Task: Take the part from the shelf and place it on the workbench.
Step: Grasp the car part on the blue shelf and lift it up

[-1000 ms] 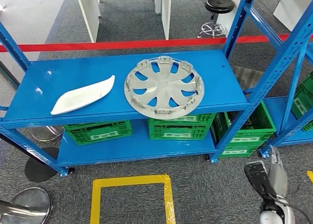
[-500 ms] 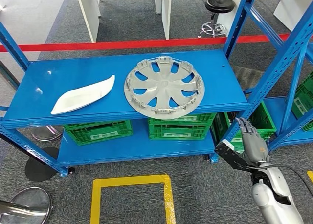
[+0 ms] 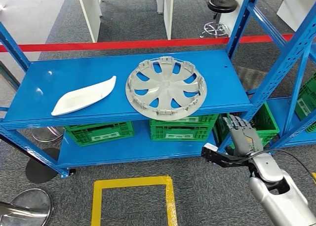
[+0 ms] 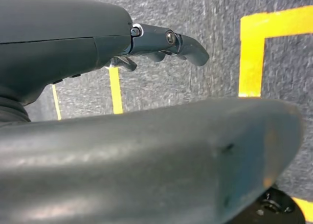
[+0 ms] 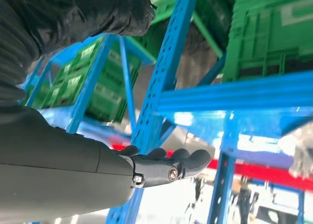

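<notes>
A: What is the head view giving us nearest the camera?

B: The right robot hand (image 3: 243,137) is hovering at the lower right, fingers extended close together and holding nothing, thumb jutting left. The left wrist view is adding the left robot hand (image 4: 162,40), fingers extended over grey carpet and yellow floor tape (image 4: 253,48), also empty.

A: And farther off?

B: The wheel cover (image 3: 166,88) is lying flat on the blue shelf (image 3: 231,83), centre frame: silver-grey, round, spoked, clips around its rim. A white curved part (image 3: 84,95) is lying to its left.
</notes>
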Robot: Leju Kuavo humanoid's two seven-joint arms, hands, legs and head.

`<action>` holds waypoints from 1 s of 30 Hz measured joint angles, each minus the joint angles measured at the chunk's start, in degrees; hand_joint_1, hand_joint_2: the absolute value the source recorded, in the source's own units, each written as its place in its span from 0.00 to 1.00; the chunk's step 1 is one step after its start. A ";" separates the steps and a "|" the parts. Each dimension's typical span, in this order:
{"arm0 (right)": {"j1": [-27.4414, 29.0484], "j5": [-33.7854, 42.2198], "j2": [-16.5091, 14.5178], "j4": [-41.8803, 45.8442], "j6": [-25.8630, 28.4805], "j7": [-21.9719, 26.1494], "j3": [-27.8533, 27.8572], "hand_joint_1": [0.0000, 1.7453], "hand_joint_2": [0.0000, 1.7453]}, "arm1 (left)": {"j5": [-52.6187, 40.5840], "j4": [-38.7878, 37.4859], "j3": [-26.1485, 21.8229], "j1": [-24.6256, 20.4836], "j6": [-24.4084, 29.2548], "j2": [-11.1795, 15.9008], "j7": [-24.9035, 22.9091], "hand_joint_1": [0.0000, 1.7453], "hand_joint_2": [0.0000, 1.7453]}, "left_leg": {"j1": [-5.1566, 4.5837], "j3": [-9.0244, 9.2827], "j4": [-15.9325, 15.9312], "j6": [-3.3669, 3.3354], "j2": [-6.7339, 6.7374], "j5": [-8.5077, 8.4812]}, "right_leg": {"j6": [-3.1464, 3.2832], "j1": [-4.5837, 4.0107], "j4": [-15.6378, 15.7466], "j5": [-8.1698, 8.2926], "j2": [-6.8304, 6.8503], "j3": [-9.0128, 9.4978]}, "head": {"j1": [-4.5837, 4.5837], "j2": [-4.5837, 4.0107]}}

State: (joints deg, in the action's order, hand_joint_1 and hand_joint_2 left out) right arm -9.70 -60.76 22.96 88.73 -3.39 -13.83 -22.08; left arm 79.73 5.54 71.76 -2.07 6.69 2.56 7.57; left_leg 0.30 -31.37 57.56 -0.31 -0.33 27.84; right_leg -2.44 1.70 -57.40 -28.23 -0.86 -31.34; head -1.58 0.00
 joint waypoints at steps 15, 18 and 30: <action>10.50 -2.85 0.60 17.67 14.84 4.65 8.76 0.00 1.00 | 3.57 -1.06 0.20 0.11 0.95 -0.33 0.16 0.00 1.00 | 0.00 -0.13 0.00 0.00 0.01 0.01 | -0.01 0.01 0.01 -0.01 -0.02 -0.11 | -0.01 0.00; 12.70 -0.87 0.38 21.33 18.03 7.14 10.90 0.00 1.00 | 4.06 -1.22 0.21 0.11 1.34 -0.44 0.24 0.00 1.00 | 0.00 -0.13 0.00 0.00 0.01 0.01 | -0.01 0.00 0.01 -0.01 -0.02 -0.11 | -0.01 0.00; 20.40 6.80 -1.83 28.76 23.58 14.70 15.76 0.00 1.00 | 4.90 -2.29 0.56 0.16 5.17 -0.69 1.35 0.00 1.00 | 0.00 -0.15 0.00 0.00 0.00 0.01 | -0.01 0.00 0.01 -0.02 0.00 -0.13 | 0.00 0.00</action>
State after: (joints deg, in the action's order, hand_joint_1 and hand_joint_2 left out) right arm 10.70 -53.96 21.13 117.49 20.19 0.88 -6.32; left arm 84.64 3.25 72.32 -1.91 11.87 1.87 8.92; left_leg 0.30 -31.52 57.56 -0.31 -0.32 27.85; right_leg -2.45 1.70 -57.39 -28.25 -0.86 -31.48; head -1.58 0.00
